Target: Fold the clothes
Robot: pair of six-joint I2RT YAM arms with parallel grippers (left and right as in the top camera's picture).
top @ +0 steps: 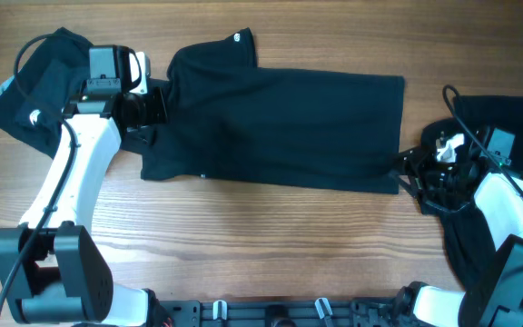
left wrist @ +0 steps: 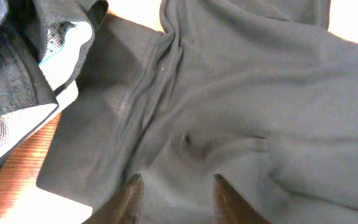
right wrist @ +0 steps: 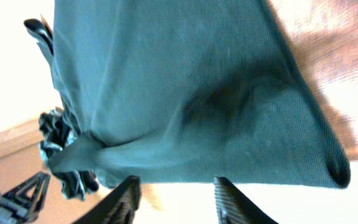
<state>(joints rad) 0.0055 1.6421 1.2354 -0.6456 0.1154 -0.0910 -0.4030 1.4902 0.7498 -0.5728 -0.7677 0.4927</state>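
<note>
From overhead I cannot make out either set of fingertips. The left gripper (top: 152, 107) merges with black cloth at the shirt's collar end, and the right gripper (top: 418, 168) is lost against dark fabric at the hem end. The long black soft-fabric T-shirt (top: 280, 127) lies folded lengthwise across the middle of the brown wooden tabletop (top: 243, 245), with one short sleeve sticking out at the top left. A crumpled heap of black clothes (top: 30, 91) sits partly under my left arm (top: 75, 173). A second dark heap (top: 516, 123) at the right is cut off by the frame edge.

On the left wrist camera the jaws stand moderately apart over wrinkled shirt fabric, with nothing pinched between them. The right wrist picture is washed out and blurred. Its jaws are likewise partway apart and the shirt's corner lies just beyond the tips, unclamped; whether they brush the cloth I cannot tell.

Only the left wrist view shows the pale grey mesh-lined edge (left wrist: 61, 43) of a garment bunched beside the shirt; only the overhead view gives me the shirt's whole outline
</note>
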